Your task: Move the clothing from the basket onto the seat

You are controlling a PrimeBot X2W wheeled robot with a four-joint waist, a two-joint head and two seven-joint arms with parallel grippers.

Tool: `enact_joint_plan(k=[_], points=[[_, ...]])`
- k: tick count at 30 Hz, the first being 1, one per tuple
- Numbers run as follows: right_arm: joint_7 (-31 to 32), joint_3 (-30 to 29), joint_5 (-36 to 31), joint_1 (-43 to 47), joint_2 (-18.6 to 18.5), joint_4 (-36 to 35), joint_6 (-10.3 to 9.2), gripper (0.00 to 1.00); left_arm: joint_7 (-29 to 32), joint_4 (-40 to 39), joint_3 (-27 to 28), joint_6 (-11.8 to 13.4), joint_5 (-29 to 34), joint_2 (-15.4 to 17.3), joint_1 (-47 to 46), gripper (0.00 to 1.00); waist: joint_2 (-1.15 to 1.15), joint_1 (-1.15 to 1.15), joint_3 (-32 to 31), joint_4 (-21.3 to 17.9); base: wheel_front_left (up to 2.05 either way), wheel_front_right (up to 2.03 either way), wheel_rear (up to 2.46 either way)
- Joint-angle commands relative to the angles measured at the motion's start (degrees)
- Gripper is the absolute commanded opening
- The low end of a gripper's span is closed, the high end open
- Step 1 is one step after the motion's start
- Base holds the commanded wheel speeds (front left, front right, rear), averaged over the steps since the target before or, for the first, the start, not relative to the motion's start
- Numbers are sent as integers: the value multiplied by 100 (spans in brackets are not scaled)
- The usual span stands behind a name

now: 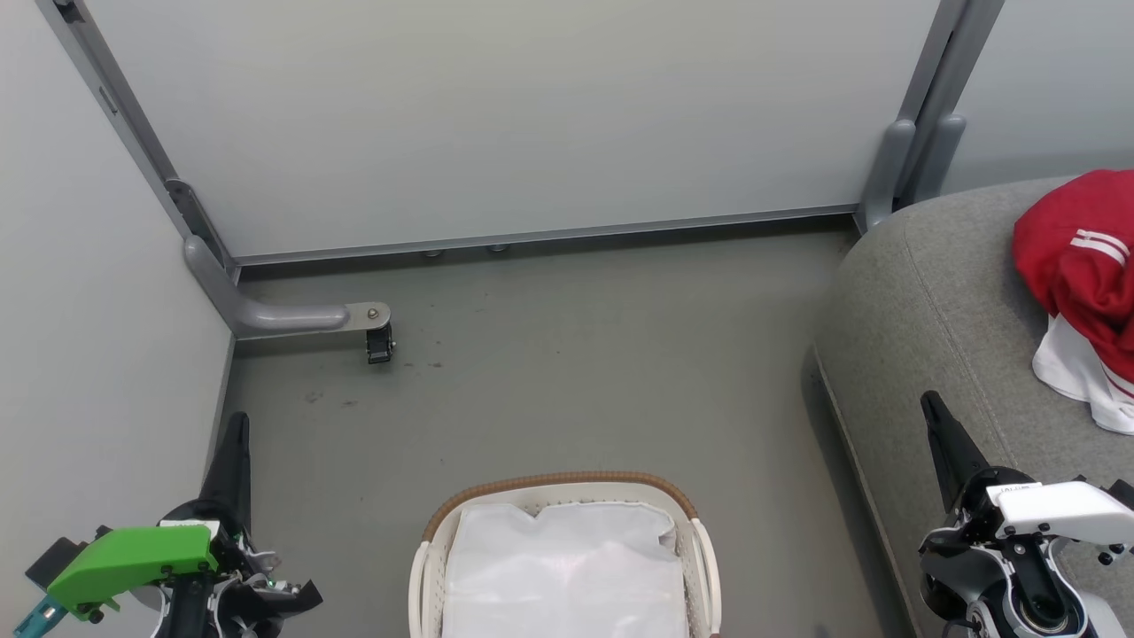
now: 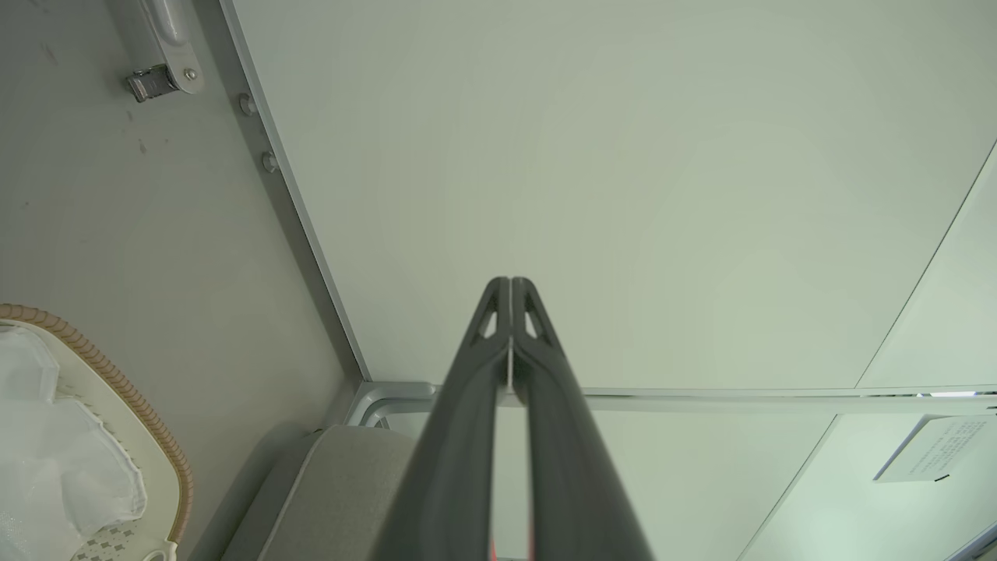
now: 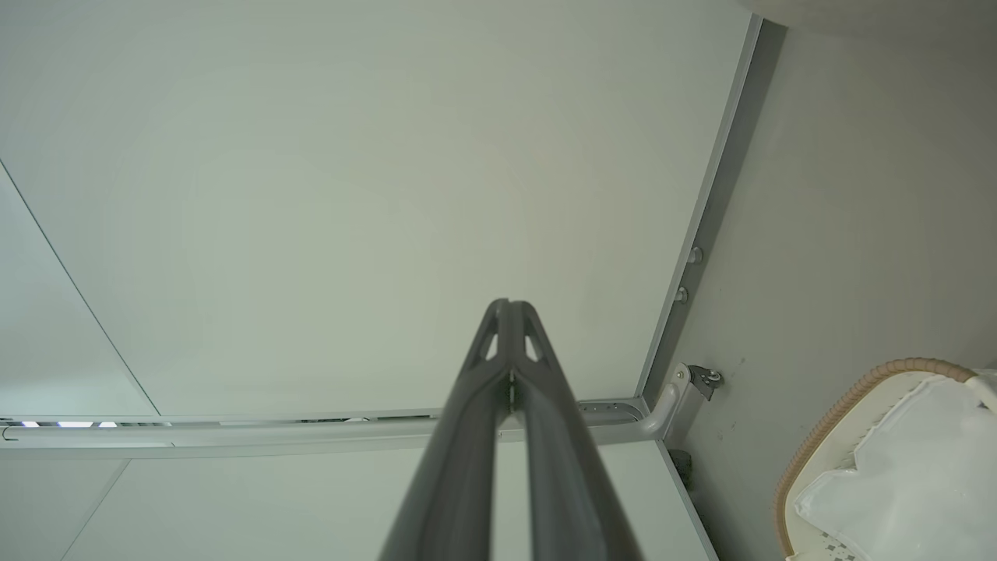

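Left gripper (image 1: pixel 237 424) and right gripper (image 1: pixel 929 403) are held closed, empty, flanking the basket (image 1: pixel 558 480). Clothing (image 1: pixel 1076 275) is heaped on the seat (image 1: pixel 930 292) right of it.

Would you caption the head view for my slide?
Red clothing lies on the grey seat; the basket on the floor holds a white sheet.

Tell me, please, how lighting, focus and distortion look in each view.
Head view: soft, even light; the white sheet in the basket nearly washes out; dim shadow beside the seat. Left wrist view: panel edges bow slightly; left gripper slightly soft. Right wrist view: same, right gripper.
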Motion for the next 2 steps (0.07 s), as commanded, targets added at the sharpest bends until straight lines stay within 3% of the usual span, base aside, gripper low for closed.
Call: enact_joint_plan(k=[1, 2], points=[[18, -12, 18, 60, -34, -18, 0, 0, 19, -9, 13, -31, -18, 13, -61, 0, 0, 0, 0, 0, 0, 0, 0], [18, -12, 18, 60, -34, -18, 0, 0, 18, -9, 13, -31, -18, 13, -61, 0, 0, 0, 0, 0, 0, 0, 0]])
